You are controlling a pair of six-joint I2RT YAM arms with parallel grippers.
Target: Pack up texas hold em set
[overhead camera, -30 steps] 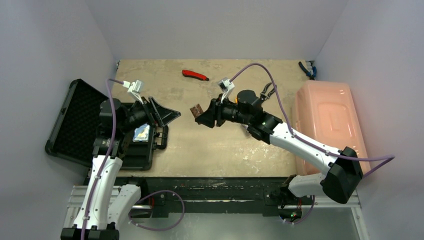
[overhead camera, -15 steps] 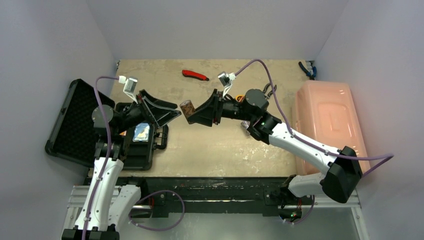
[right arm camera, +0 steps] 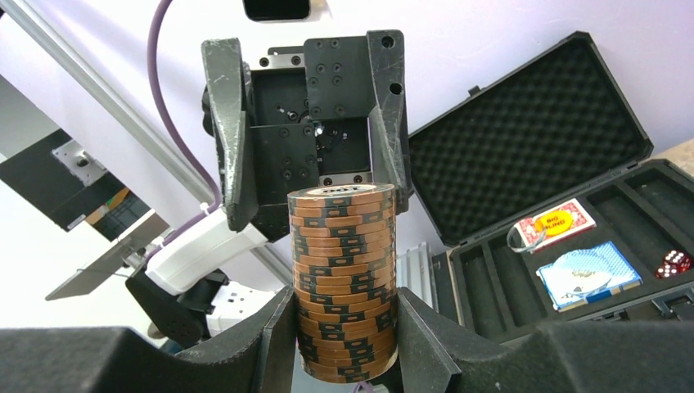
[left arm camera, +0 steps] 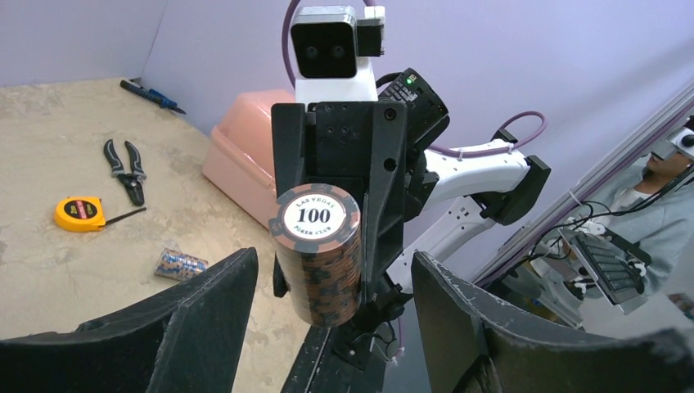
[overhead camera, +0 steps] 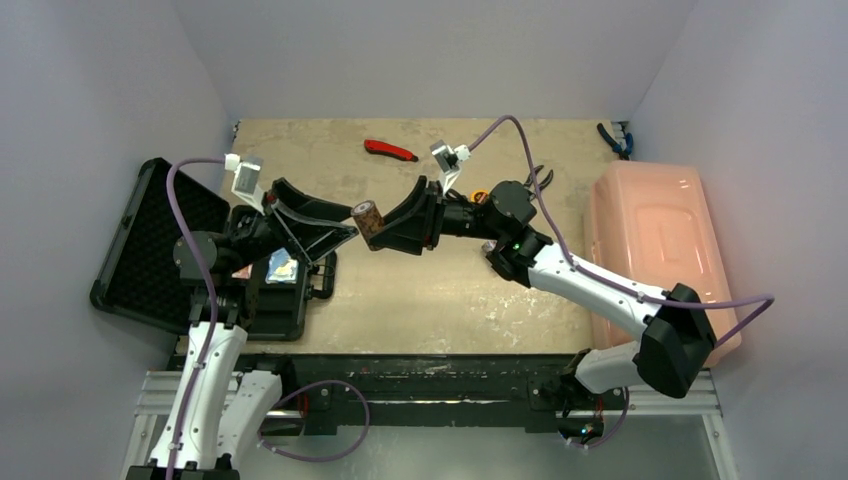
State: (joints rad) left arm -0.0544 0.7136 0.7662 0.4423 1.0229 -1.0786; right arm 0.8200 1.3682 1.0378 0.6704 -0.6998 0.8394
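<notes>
The brown-and-black striped roll of poker chips (overhead camera: 367, 221) is now at the left side of the table (overhead camera: 450, 290). A second ago it hung over the table's middle. The right hand (right arm camera: 347, 360) pinches the roll near one end, fingers pressed against its sides, and has carried it across toward the left arm. Meanwhile the left hand (overhead camera: 352, 220) has risen from above the open black foam-lined hard case (overhead camera: 140, 238) and turned to face the roll. Its fingers (left arm camera: 214, 307) are spread wide. In the left wrist view the free end of the roll, marked 100, sits between them with a gap on either side, not yet touched.

This looks like a handover being set up, since the left arm stands beside the case and can reach its long slots. In the case base lie a red card deck (right arm camera: 556, 224), a blue card deck (right arm camera: 589, 276) and red dice (right arm camera: 674, 262). A second striped chip roll (left arm camera: 182, 264) lies on the table near the yellow tape measure (left arm camera: 79, 213), so the packing is probably far from done.
</notes>
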